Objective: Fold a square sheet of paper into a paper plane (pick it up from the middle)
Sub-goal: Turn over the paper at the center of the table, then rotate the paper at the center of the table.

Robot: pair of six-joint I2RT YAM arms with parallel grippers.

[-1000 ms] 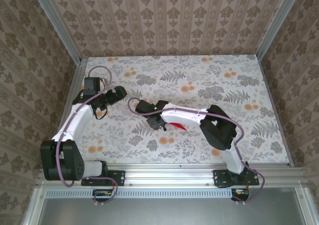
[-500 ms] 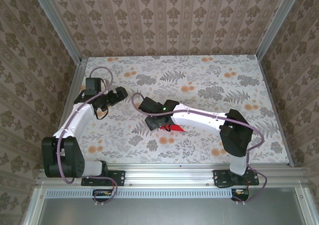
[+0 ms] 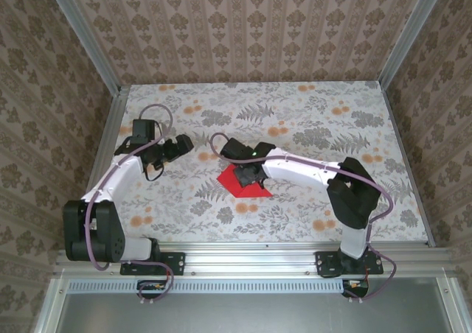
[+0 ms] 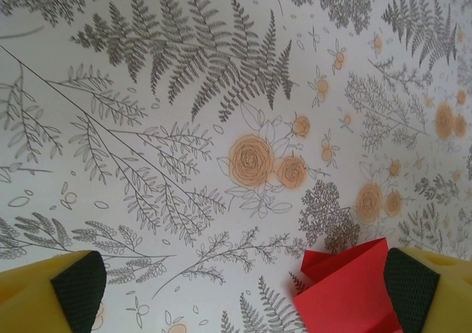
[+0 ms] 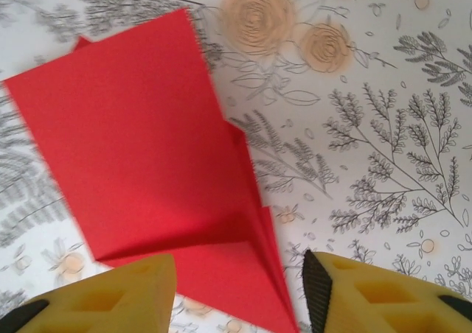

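The square sheet of paper (image 3: 237,180) is bright red and lies folded on the floral table (image 3: 310,112), a wide flap (image 5: 125,127) over narrow layers that taper to a point (image 5: 284,314), like a rough paper plane. My right gripper (image 3: 249,173) hovers over its right part. In the right wrist view the right gripper (image 5: 237,292) is open, the jaws straddling the pointed layers without touching them. My left gripper (image 3: 181,143) stands left of the paper. The left gripper (image 4: 243,292) is wide open over bare table, the paper's corner (image 4: 346,289) by its right finger.
Patterned walls and aluminium posts (image 3: 110,75) close in the table on three sides. A metal rail (image 3: 243,252) runs along the near edge. The right arm's elbow (image 3: 354,189) rises over the table's right half.
The right gripper has drawn back to the right and away from the near edge, and its elbow swung right. More of the red paper now shows, its flap spread to the left. The left gripper edged right.
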